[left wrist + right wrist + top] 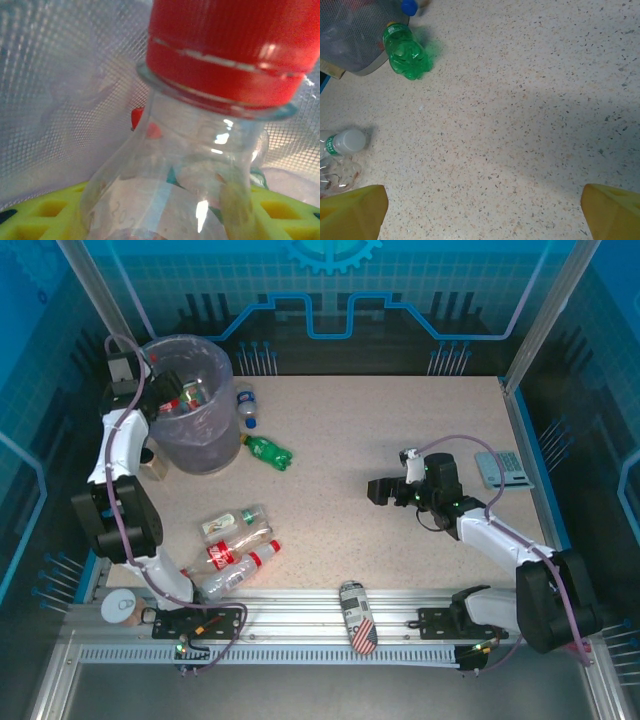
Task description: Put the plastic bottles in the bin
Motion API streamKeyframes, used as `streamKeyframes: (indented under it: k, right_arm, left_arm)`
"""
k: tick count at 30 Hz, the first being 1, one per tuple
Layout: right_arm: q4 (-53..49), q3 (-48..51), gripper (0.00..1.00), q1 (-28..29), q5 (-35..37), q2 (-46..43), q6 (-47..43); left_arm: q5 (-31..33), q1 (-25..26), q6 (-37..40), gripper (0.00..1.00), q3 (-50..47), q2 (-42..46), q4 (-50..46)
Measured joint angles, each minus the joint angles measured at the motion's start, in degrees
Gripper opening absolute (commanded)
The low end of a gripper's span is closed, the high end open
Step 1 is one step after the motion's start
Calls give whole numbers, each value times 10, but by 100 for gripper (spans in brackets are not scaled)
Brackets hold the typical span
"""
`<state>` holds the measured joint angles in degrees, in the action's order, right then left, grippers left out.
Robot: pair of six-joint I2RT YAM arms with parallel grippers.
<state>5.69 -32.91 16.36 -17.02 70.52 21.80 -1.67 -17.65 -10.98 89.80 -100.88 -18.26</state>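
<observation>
The grey bin [200,447], lined with a bluish bag, stands at the back left. My left gripper [158,392] reaches over its rim, shut on a clear red-capped plastic bottle [171,403]. In the left wrist view the bottle's neck [200,150] sits between my yellow fingers [35,215], with the bin's mesh and bag [60,90] behind. Other bottles lie on the table: a green one [268,451] [407,52], a blue-capped one [246,405] beside the bin, and several [235,540] near the left arm's base. My right gripper [378,490] [482,215] hovers open over bare table.
A dark flag-patterned can [358,616] lies on the front rail. A grey keypad device [503,468] sits at the right edge. A small box [153,465] rests by the bin's left foot. A white-capped bottle [342,142] lies left of my right gripper.
</observation>
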Motion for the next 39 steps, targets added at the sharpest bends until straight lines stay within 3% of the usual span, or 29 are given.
streamKeyframes:
  k: [1,3,8,10,13,19,28,39]
  right_arm:
    - [2,1,100,0,0,1,0]
    - [4,2,100,0,0,3,0]
    - [4,2,100,0,-2,7,0]
    - [3,2,100,0,-2,7,0]
    - [3,2,100,0,-2,7,0]
    - [3,2,100,0,-1,6,-5]
    - [-12,1,100,0,1,2,-24]
    - [-51,-45,100,26,21,8,-78]
  left_arm:
    - [2,1,0,3,0,-2,2]
    - [3,1,0,19,0,-4,4]
    - [4,1,0,31,0,-5,5]
    - [4,1,0,51,0,-5,5]
    - [3,1,0,71,0,-5,5]
    - [-2,4,2,99,0,-5,-3]
    - [-9,7,5,99,4,7,-27]
    - [-11,10,6,99,21,113,-60]
